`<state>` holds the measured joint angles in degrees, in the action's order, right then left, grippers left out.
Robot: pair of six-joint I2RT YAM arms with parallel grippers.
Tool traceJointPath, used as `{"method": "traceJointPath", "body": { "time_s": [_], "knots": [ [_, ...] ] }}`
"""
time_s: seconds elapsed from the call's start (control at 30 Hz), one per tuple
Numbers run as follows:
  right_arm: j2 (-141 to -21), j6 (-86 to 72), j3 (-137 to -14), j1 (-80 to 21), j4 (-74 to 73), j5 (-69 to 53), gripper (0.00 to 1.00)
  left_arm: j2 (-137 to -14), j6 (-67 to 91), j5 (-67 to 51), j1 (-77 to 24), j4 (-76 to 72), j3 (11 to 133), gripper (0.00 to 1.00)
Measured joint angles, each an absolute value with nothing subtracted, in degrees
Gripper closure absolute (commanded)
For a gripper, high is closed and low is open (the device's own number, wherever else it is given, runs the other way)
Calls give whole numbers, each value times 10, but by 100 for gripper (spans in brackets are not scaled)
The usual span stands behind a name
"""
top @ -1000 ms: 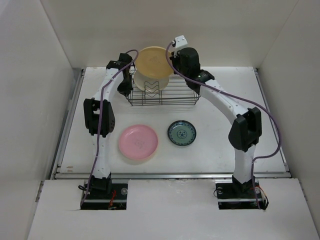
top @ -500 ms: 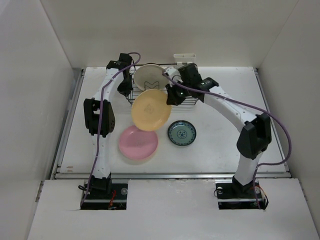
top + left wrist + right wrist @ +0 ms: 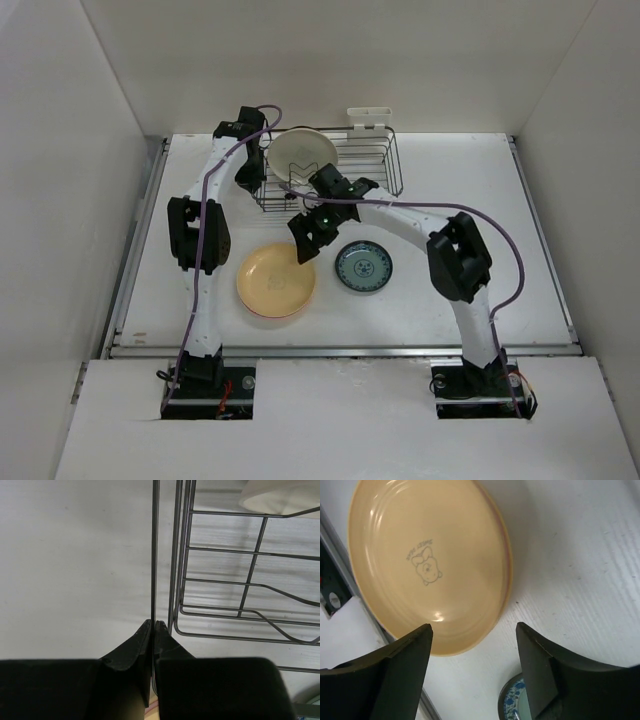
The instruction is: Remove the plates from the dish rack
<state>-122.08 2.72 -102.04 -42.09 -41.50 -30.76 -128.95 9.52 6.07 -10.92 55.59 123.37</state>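
The tan plate (image 3: 274, 282) (image 3: 427, 565) lies face up on the pink plate, of which only a thin rim (image 3: 262, 316) shows. My right gripper (image 3: 303, 246) (image 3: 474, 627) hovers open just above the tan plate's right edge, with nothing between its fingers. The teal-patterned plate (image 3: 363, 267) (image 3: 512, 706) lies flat to the right of it. A cream plate (image 3: 300, 153) (image 3: 280, 497) stands upright in the black wire dish rack (image 3: 340, 172) (image 3: 225, 580). My left gripper (image 3: 257, 183) (image 3: 152, 625) is shut on a thin wire at the rack's left side.
A small white clip piece (image 3: 368, 118) sits on the rack's back edge. White walls enclose the table on the left, back and right. A metal rail (image 3: 340, 350) runs along the table's near edge.
My right arm brought the tan plate from above the rack down and forward onto the pink plate, then opened and let it go. The left arm has not moved.
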Motion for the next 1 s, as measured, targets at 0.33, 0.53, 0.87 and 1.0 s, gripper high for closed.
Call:
{"method": "traceJointPath", "body": {
  "time_s": [0.33, 0.53, 0.87, 1.0],
  "knots": [
    [-1161, -5, -1041, -398, -378, -189, 21, -1289, 94, 61, -109, 556, 1234, 100],
    [-1224, -25, -1241, -328, -314, -60, 13, -1289, 93, 62, -110, 556, 1234, 100],
    [-1377, -34, -1341, -286, -163, 18, 25, -1289, 91, 69, -112, 556, 1234, 100],
    [-1406, -35, -1333, -290, -142, -23, 55, -1289, 90, 70, -113, 556, 1234, 100]
  ]
}}
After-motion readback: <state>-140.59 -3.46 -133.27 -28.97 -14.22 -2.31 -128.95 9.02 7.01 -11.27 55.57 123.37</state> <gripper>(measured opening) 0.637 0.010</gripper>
